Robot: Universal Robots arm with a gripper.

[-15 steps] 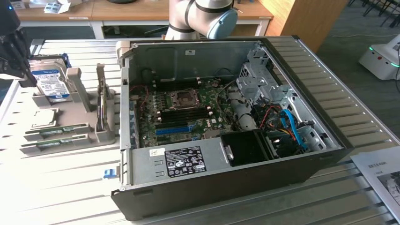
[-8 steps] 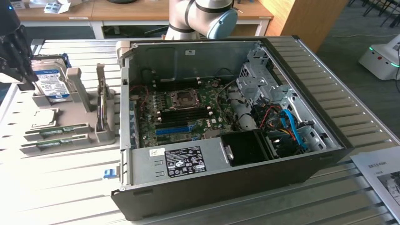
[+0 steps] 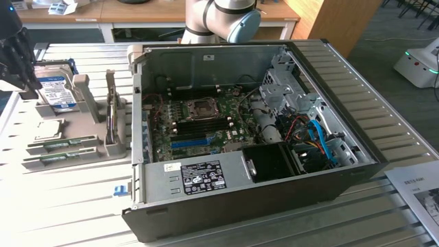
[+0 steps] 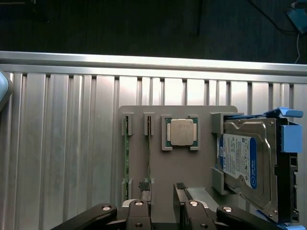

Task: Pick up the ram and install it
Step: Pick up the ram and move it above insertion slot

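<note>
Two ram sticks in grey holder

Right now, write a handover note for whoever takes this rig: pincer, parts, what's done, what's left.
Pincer: open, holding nothing, hovering over the grey tray.
Ram: two sticks stand on edge in the tray's slots. The nearer stick ends close to one fingertip, and the other stick is beside it.
Computer case: open, motherboard exposed, to the exterior view's right of the tray.
Done: no stick lifted.
Left: the pick-up and the install.
</note>
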